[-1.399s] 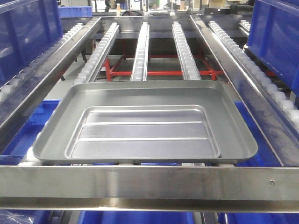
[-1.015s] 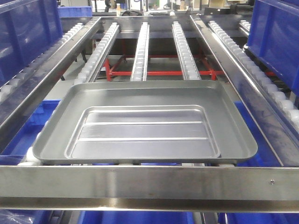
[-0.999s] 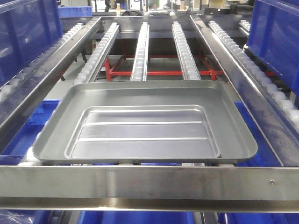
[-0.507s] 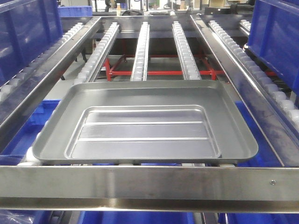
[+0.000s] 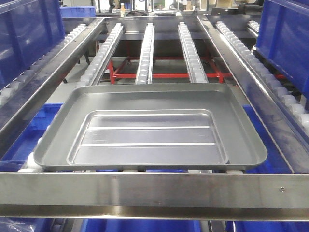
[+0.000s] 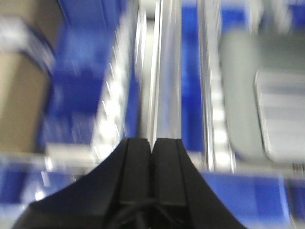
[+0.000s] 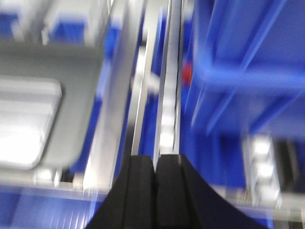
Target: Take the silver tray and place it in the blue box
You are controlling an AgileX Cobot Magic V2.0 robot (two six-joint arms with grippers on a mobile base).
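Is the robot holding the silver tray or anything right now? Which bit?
No, nothing. The left gripper and right gripper are both shut and empty. The silver tray lies untouched on the rollers.

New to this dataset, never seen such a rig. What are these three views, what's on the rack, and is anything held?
It is a two-armed robot on a mobile base. The front view looks over a steel crossbar onto a rack of roller rails. The silver tray lies flat on the rails, just behind the bar. Blue boxes stand at the sides. The other two pictures come from cameras on the wrists, and both are blurred. Each shows its own black gripper at the bottom edge: the left gripper and the right gripper, both shut on nothing. The tray shows off to one side in each, untouched. Nothing is held.
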